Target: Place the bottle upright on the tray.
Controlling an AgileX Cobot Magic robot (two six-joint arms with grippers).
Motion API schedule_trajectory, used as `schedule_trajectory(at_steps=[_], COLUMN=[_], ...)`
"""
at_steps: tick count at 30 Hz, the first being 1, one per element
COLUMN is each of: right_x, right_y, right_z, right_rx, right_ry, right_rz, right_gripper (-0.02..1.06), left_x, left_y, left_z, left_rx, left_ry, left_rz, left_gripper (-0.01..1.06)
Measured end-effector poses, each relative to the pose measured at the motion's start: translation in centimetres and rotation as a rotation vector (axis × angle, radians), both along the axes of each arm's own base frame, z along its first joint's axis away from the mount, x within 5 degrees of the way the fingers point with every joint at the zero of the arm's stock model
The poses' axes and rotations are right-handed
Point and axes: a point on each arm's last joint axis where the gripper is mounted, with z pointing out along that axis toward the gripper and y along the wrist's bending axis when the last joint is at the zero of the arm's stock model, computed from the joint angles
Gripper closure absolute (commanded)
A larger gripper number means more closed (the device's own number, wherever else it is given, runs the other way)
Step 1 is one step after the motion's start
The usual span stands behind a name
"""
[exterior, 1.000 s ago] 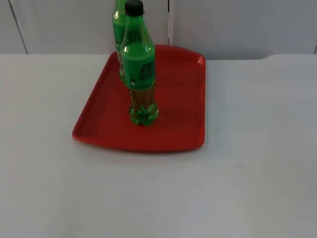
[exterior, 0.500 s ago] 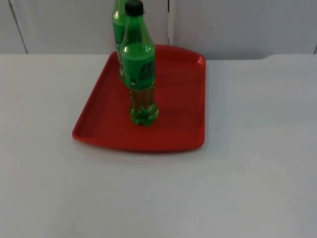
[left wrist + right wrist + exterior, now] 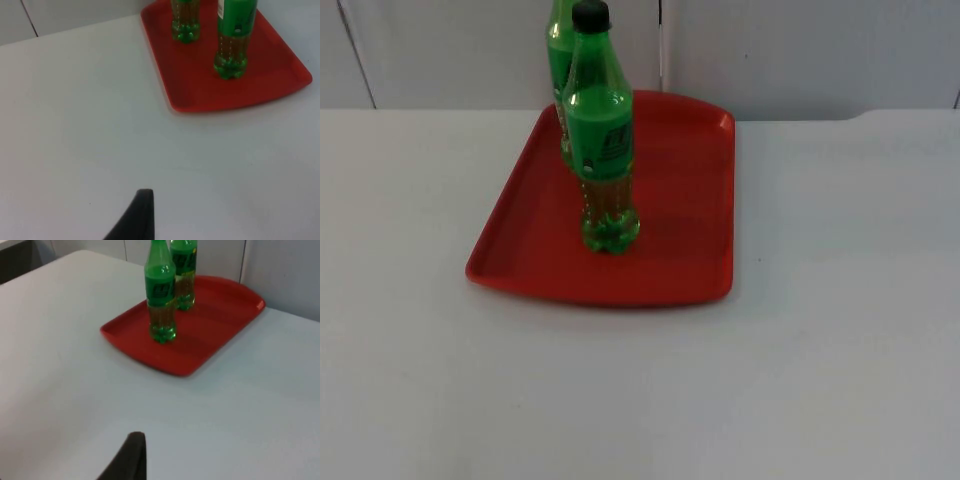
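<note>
Two green bottles stand upright on the red tray (image 3: 685,200). The nearer bottle (image 3: 602,140) has a black cap and a green label and stands near the tray's middle. The second bottle (image 3: 558,60) stands right behind it, towards the tray's back left. My left gripper (image 3: 140,215) hangs over bare table well clear of the tray (image 3: 200,85), holding nothing; it sees both bottles (image 3: 233,45) (image 3: 185,22). My right gripper (image 3: 131,455) waits likewise, far from the tray (image 3: 220,315) and its bottles (image 3: 161,295) (image 3: 184,275).
The white table (image 3: 820,350) spreads wide in front and to the left and right of the tray. The grey partition wall (image 3: 800,50) rises just behind the tray's back edge.
</note>
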Motion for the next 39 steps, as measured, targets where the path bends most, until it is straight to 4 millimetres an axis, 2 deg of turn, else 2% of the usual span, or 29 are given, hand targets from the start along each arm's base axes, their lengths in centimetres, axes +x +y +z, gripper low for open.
schedule_trajectory(at_steps=[9,35,39], right_x=[0.2,0.2,0.2], right_y=[0.1,0.1,0.1], right_z=[-1.5,-1.6,-1.6], right_rx=[-0.061,-0.066,-0.064], right_ry=[0.072,0.073,0.075], right_rz=[-0.001,0.001,-0.048], right_gripper=[-0.01,-0.01,-0.01], left_x=[0.0,0.0,0.0], left_y=[0.0,0.0,0.0], left_z=[0.0,0.0,0.0], left_rx=[0.0,0.0,0.0], left_ry=[0.0,0.0,0.0], left_rz=[0.0,0.0,0.0], left_gripper=[0.0,0.0,0.0])
